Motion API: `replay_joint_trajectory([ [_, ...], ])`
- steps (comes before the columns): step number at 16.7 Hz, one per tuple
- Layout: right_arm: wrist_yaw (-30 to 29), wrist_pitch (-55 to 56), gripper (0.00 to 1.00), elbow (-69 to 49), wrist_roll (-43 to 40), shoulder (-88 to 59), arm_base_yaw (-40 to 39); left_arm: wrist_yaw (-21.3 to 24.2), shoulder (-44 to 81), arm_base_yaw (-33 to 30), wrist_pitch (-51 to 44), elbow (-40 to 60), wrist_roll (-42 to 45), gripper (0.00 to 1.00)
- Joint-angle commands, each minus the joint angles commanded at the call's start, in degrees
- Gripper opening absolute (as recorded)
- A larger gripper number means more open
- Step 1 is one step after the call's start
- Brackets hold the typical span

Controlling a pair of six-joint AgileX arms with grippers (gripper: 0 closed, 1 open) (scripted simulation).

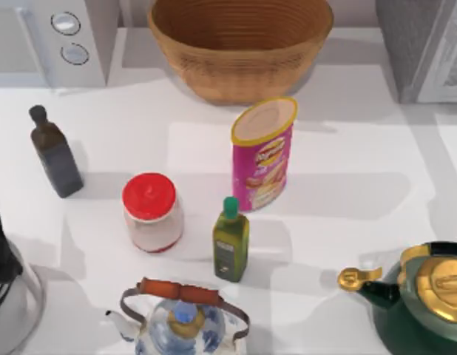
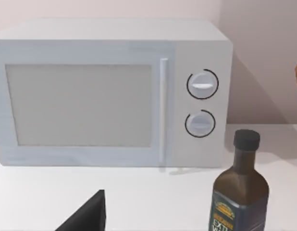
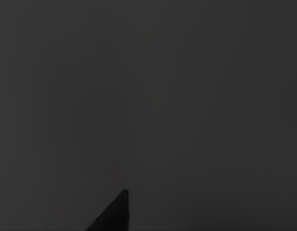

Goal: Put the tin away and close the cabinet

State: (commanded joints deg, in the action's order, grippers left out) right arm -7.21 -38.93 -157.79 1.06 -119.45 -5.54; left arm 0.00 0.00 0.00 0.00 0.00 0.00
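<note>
- The tall pink crisp tin with a yellow rim (image 1: 264, 154) stands upright on the white table (image 1: 361, 148), just right of centre in the top view and in front of the woven wicker basket (image 1: 239, 46). Nothing holds it.
- The grey cabinet (image 1: 421, 46) sits in the upper right corner of the top view. I cannot tell how its door stands.
- Left gripper (image 2: 86, 216): a dark finger tip pokes in at the lower edge of the left wrist view, facing the white microwave with two dials (image 2: 110, 94). Whether it is open or closed, I cannot tell.
- The right wrist view is dark, so the right claw's state is likewise unknown.
- Risks, as I judge them: the tin is tall and narrow, so a high or off-centre grasp could tip it. The small green olive-oil bottle (image 1: 231, 240) and the red-lidded glass jar (image 1: 151, 212) stand near and could be knocked by an approaching arm. The green teapot with gold lid (image 1: 424, 299) crowds the lower right.
- Writing: the tin bears a crisp-brand logo, probably Lay's, too small to read for certain. The dark glass bottle (image 2: 240, 192) shows "EXT" on its label.
</note>
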Motion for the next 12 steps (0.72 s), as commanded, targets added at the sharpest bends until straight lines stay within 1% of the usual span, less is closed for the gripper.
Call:
replay_joint_trajectory([
  [8, 0.0, 0.0, 1.0, 0.01, 0.0, 0.01, -0.13, 0.0, 0.0, 0.0, 0.0, 0.0, 0.0, 1.0],
  [10, 0.15, 0.39, 1.0, 1.71, 0.02, 1.19, -0.12, 0.0, 0.0, 0.0, 0.0, 0.0, 0.0, 1.0],
  [12, 0.5, 1.32, 1.0, 5.76, 0.07, 4.04, -0.1, 0.0, 0.0, 0.0, 0.0, 0.0, 0.0, 1.0],
])
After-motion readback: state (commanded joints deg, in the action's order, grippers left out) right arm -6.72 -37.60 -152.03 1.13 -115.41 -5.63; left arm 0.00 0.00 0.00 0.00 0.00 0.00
